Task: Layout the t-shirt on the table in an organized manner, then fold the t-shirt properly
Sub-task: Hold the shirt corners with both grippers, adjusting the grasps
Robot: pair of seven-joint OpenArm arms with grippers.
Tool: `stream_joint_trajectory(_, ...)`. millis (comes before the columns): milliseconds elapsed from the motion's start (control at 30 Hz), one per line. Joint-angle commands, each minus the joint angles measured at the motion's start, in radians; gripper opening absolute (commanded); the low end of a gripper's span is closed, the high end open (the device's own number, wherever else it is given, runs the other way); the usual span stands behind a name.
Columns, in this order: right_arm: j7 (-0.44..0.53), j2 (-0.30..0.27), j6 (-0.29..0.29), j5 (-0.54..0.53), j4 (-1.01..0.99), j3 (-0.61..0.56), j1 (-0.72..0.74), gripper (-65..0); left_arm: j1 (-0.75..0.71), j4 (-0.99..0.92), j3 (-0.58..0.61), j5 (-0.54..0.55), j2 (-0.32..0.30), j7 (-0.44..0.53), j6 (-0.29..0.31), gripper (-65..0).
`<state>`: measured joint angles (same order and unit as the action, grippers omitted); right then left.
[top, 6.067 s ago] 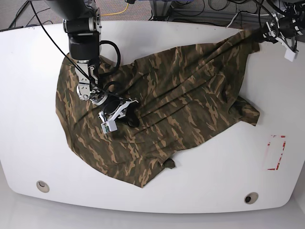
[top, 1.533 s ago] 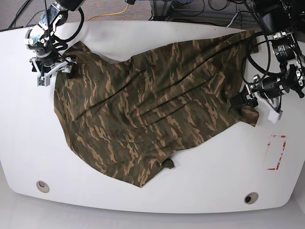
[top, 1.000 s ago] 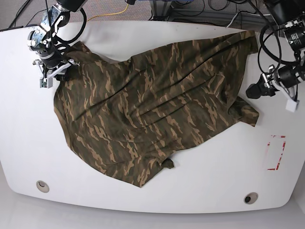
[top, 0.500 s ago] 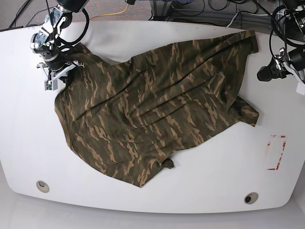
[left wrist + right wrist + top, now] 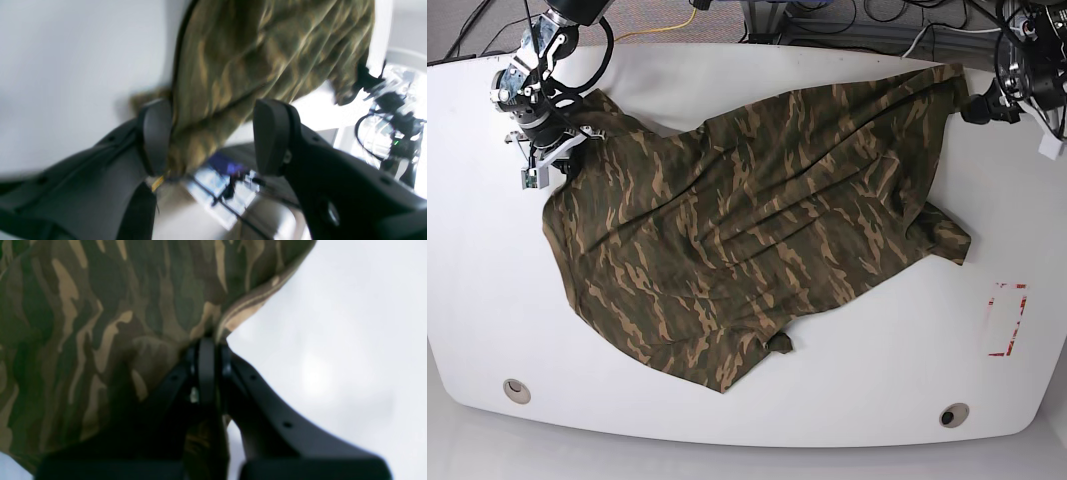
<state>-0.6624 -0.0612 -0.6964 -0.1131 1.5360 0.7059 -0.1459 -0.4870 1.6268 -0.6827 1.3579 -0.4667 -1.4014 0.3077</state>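
Just one t-shirt (image 5: 747,220), one table (image 5: 877,370), two end effectors

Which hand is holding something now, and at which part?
The right hand pinches the t-shirt at its edge, near the table's far corner. The left hand is open around another edge.

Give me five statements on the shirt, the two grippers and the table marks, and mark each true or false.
1. The right gripper is shut on the t-shirt. True.
2. The left gripper is clamped tight on cloth. False: its jaws stand apart, with the shirt's corner between them.
3. The t-shirt is folded into a neat rectangle. False: it lies spread out and wrinkled on the table.
4. The red outline mark is bare of cloth. True.
5. The shirt covers both round holes. False: both holes lie uncovered near the table's front edge.
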Motion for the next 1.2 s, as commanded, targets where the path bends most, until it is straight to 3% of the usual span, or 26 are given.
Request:
stream_joint_trajectory(0, -0.032, -0.006, -0.002, 0.013, 0.007, 0.002, -0.002, -63.4, -0.014, 0.014, -0.010, 0.015, -0.017, 0.005, 0.000, -28.6)
stream_joint_trajectory(233, -0.032, -0.006, -0.002, 0.013, 0.008, 0.002, -0.004, -63.4, -0.017, 0.013, -0.009, -0.108, 0.000, 0.005, 0.000, -28.9)
stream_joint_trajectory(433, -0.032, -0.006, -0.002, 0.013, 0.008, 0.001, -0.004, -63.4, -0.014, 0.013, -0.009, -0.142, 0.038, 0.005, 0.000, -28.9)
stream_joint_trajectory(700, -0.032, -0.006, -0.002, 0.013, 0.008, -0.001, -0.005, -63.4, -0.012, 0.013, 0.028, -0.274, 0.039, 0.033, 0.002, -28.9)
stream_joint_trajectory(1167, -0.032, -0.007, -0.002, 0.013, 0.007, -0.001, -0.005, -63.4, -0.012, 0.007, 0.079, -0.297, 0.039, 0.116, 0.000, -29.0)
